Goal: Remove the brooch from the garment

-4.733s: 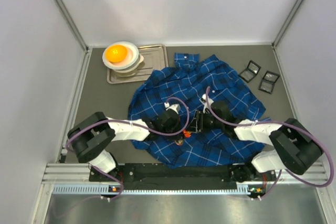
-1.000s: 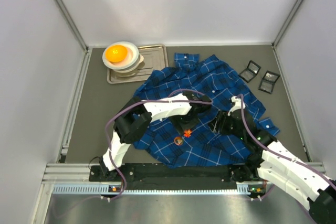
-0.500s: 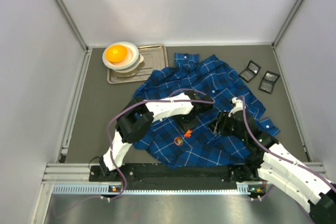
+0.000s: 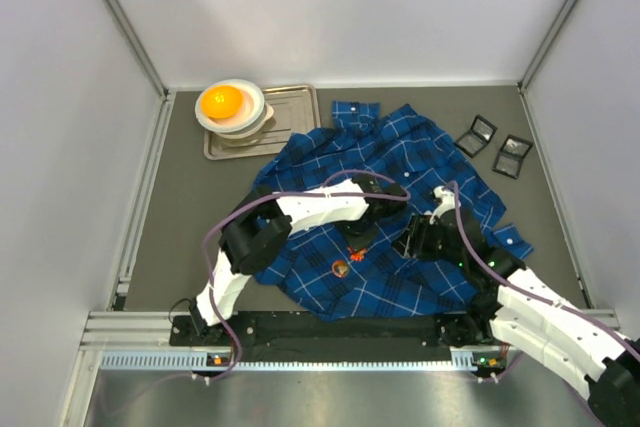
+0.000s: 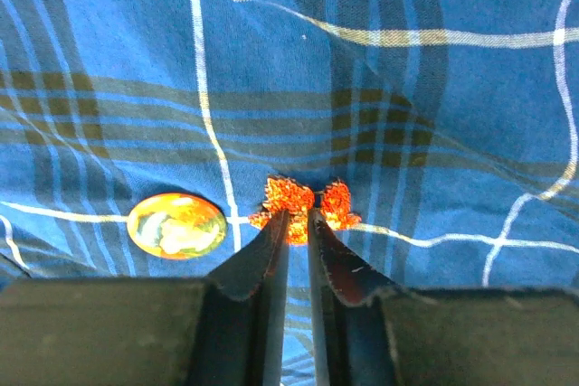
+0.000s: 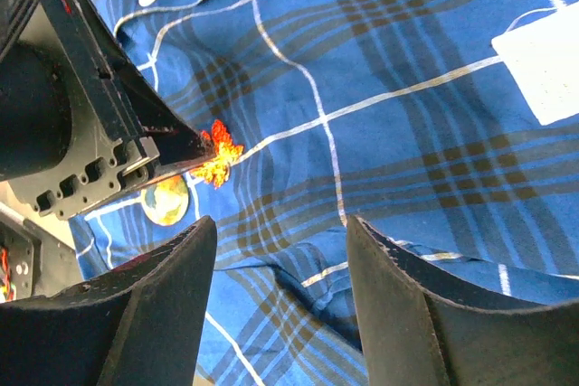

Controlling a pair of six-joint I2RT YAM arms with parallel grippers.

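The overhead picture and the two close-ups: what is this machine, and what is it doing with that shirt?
Two robot arms are bolted at a table's near edge. The overhead view is a fixed camera; each close-up is a camera on one wrist, looking past its own fingers. A blue plaid shirt lies on the table, with a glittery orange brooch and an oval brooch on it. The left gripper pinches the orange brooch; the right gripper hangs open and empty.
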